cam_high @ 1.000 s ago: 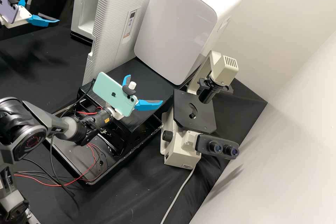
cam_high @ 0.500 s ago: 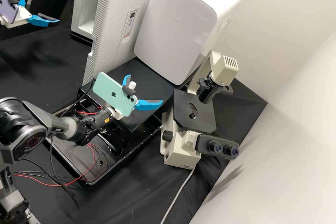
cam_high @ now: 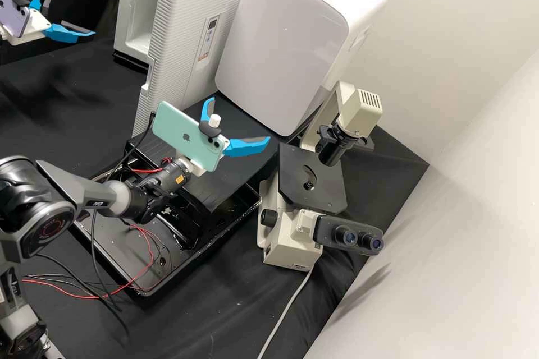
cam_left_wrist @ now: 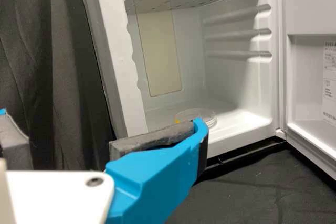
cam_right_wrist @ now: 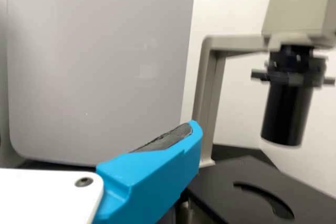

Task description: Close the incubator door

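The white incubator (cam_high: 127,22) stands at the back, its ribbed door (cam_high: 188,50) swung wide open beside a white appliance. At the upper left my left gripper (cam_high: 72,12) is open and apart from the door. My right gripper (cam_high: 240,119), also open, hangs in front of the appliance, to the right of the door's lower part. In the left wrist view, the left gripper (cam_left_wrist: 102,119) faces the incubator's interior (cam_left_wrist: 220,77), with the door's inner side (cam_left_wrist: 310,82) visible. One finger of the right gripper (cam_right_wrist: 97,129) shows in the right wrist view against the appliance.
The white appliance (cam_high: 281,39) stands beside the door. A microscope (cam_high: 311,179) is at the right, its cable running forward. A black tray (cam_high: 140,286) with wires lies below the right arm. A clear dish (cam_left_wrist: 202,116) sits inside the incubator.
My right gripper has shifted slightly up and to the right in the high view, staying open. The left gripper, door and incubator look unmoved.
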Available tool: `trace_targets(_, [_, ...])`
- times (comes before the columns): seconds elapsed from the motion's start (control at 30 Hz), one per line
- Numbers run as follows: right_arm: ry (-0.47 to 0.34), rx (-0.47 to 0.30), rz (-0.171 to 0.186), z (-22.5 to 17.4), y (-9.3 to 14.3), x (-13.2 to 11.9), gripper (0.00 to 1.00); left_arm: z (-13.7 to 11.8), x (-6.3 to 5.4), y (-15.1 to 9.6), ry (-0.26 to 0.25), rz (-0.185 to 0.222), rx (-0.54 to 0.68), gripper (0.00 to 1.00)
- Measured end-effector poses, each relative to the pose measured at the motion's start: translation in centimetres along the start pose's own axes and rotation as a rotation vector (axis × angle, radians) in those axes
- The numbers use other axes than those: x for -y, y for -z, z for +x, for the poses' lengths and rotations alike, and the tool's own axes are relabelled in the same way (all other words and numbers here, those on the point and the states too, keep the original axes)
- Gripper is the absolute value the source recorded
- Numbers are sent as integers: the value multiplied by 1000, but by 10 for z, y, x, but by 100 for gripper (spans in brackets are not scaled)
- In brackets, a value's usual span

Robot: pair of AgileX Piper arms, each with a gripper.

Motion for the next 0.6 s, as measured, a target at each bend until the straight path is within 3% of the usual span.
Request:
trace_targets(0.33, [-54,-159,-44,45,35,-13,0,0,0,0,0,0,0,100])
trace_targets(0.6, [-37,-192,-76,79,54,-10,0,0,0,0,0,0,0,100])
